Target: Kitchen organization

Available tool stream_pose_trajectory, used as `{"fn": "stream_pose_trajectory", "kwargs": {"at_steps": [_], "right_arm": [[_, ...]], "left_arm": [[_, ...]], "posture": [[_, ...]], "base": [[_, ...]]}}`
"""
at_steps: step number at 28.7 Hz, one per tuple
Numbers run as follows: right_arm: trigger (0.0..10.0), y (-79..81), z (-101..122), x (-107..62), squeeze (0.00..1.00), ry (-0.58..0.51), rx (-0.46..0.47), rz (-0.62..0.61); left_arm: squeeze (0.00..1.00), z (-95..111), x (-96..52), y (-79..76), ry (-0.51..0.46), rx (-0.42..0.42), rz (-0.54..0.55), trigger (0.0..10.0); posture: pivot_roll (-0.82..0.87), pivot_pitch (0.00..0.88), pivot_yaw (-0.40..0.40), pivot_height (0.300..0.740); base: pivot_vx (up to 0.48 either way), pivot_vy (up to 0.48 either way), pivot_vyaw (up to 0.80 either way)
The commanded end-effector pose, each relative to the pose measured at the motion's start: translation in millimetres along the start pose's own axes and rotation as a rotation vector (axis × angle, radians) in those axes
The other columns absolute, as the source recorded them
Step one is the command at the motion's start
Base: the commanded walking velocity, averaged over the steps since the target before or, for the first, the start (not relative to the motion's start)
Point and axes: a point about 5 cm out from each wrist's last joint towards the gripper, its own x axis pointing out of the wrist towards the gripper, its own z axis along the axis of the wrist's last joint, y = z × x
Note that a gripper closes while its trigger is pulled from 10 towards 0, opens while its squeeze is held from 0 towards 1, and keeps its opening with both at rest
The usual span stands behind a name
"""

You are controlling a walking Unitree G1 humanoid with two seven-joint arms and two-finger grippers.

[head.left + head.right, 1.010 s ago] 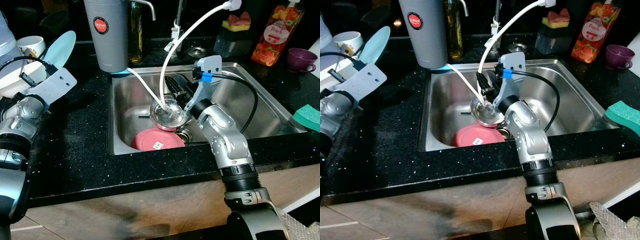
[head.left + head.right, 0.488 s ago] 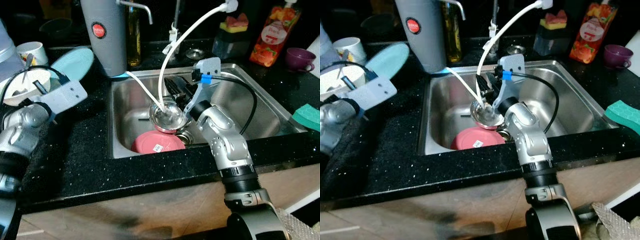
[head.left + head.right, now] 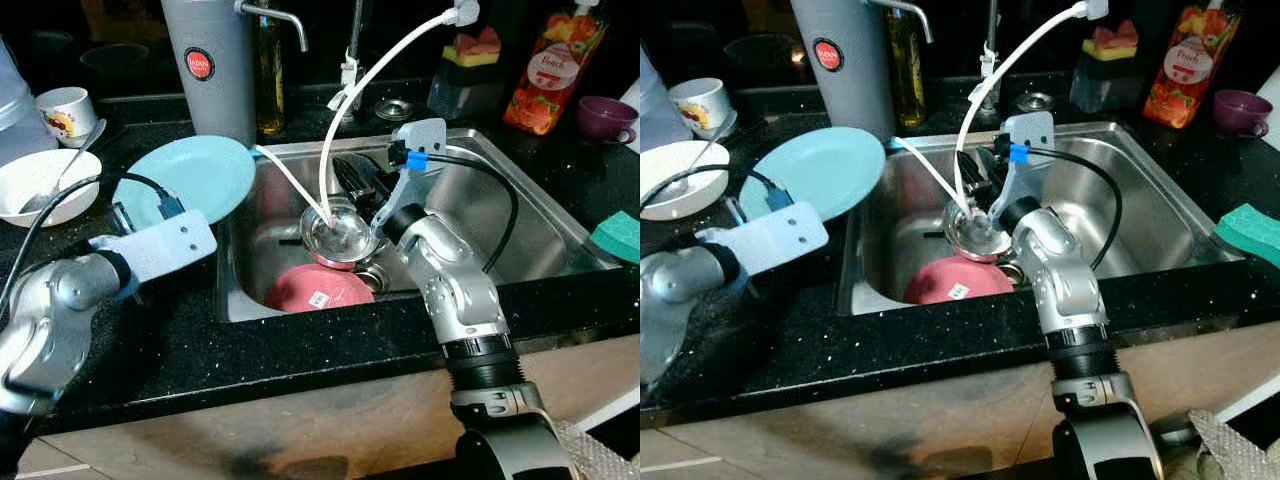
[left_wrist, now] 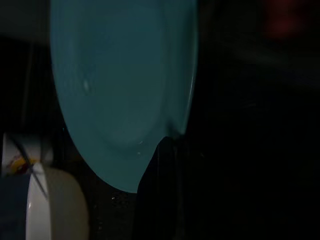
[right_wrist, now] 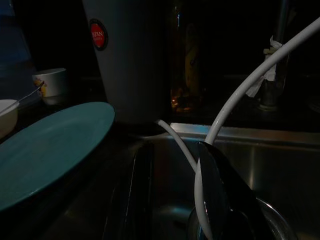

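Note:
A light blue plate (image 3: 185, 178) hangs tilted over the black counter at the sink's left rim. My left gripper (image 4: 167, 145) is shut on its near edge, one black finger (image 4: 162, 190) lying under the rim. Above the steel sink (image 3: 500, 215), my right gripper (image 5: 174, 147) stands open by a small steel bowl (image 3: 340, 232). One of its fingers (image 5: 222, 195) reaches over the bowl and the other stays outside. A white hose (image 3: 300, 185) runs into the bowl between them. A pink plate (image 3: 315, 287) lies face down in front of the bowl.
A tall grey jug (image 3: 212, 60) and an oil bottle stand behind the sink's left corner. A white bowl with a spoon (image 3: 40, 185) and a cup (image 3: 65, 103) sit far left. An orange bottle (image 3: 555, 65), a purple cup (image 3: 603, 117) and a green sponge (image 3: 620, 235) are on the right.
My left arm has swung the blue plate rightward from beside the white bowl to the sink's left rim, tipping it flatter. The right gripper stays at the steel bowl.

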Motion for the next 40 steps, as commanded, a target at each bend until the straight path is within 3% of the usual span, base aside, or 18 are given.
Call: {"fn": "stream_pose_trajectory", "kwargs": {"at_steps": [1, 7, 11, 14, 15, 17, 19, 21, 29, 34, 40], "right_arm": [[10.0, -0.3, -2.4, -2.0, 0.0, 0.008, 0.015, -0.003], [10.0, -0.3, -2.5, -2.1, 0.0, 0.006, 0.019, -0.005], [10.0, -0.4, -2.4, -2.1, 0.0, 0.003, 0.024, -0.007], [10.0, -0.6, -2.1, -2.0, 0.0, -0.001, 0.027, -0.009], [10.0, -0.8, -1.3, -1.7, 0.0, -0.006, 0.03, -0.012], [10.0, -1.2, -0.4, -1.5, 0.0, -0.013, 0.031, -0.017], [10.0, -1.2, -0.4, -1.5, 0.0, -0.013, 0.031, -0.017], [10.0, -2.1, 1.5, -1.0, 0.0, -0.023, 0.032, -0.026], [10.0, -4.3, 4.1, -1.7, 0.0, -0.037, 0.026, -0.039], [10.0, -6.9, 5.3, -2.6, 0.0, -0.046, 0.02, -0.061], [10.0, -9.1, 6.1, -3.3, 0.0, -0.05, 0.017, -0.075]], "left_arm": [[0.0, -4.8, 2.7, -34.8, 0.039, -0.053, -0.238, 0.0], [0.0, 1.2, -6.1, -35.9, 0.047, -0.059, -0.234, 0.0], [0.0, 6.7, -3.7, -24.5, 0.024, -0.093, -0.116, 0.0], [0.0, 20.1, 1.7, -12.1, -0.073, -0.096, 0.011, 0.0], [0.0, 38.1, 5.4, -4.8, -0.195, -0.103, 0.108, 0.0], [0.0, 53.4, 7.7, -2.6, -0.312, -0.09, 0.164, 0.0], [0.0, 53.4, 7.7, -2.6, -0.312, -0.09, 0.164, 0.0], [0.0, 68.6, 11.2, -1.0, -0.43, -0.114, 0.224, 0.0], [0.0, 84.8, 23.2, 3.7, -0.531, -0.161, 0.291, 0.0], [0.0, 97.4, 32.9, 15.7, -0.671, -0.287, 0.339, 0.0], [0.0, 108.1, 33.6, 21.9, -0.735, -0.326, 0.353, 0.0]], "posture": [[0.04, 0.08, -0.035, 0.74], [0.04, 0.079, -0.034, 0.74], [0.04, 0.075, -0.032, 0.74], [0.04, 0.072, -0.033, 0.74], [0.04, 0.072, -0.034, 0.74], [0.04, 0.071, -0.033, 0.74], [0.04, 0.071, -0.033, 0.74], [0.03, 0.067, -0.031, 0.74], [0.03, 0.061, -0.026, 0.74], [0.03, 0.061, -0.024, 0.74], [0.03, 0.064, -0.02, 0.74]], "base": [[0.0, 0.0, 0.0], [0.0, 0.0, 0.0], [0.0, 0.0, 0.0], [0.0, 0.0, 0.0], [0.0, 0.0, 0.0], [0.0, 0.0, 0.0], [0.0, 0.0, 0.0], [0.0, 0.0, 0.0], [0.0, 0.0, 0.0], [0.0, 0.0, 0.0], [0.0, 0.0, 0.0]]}}
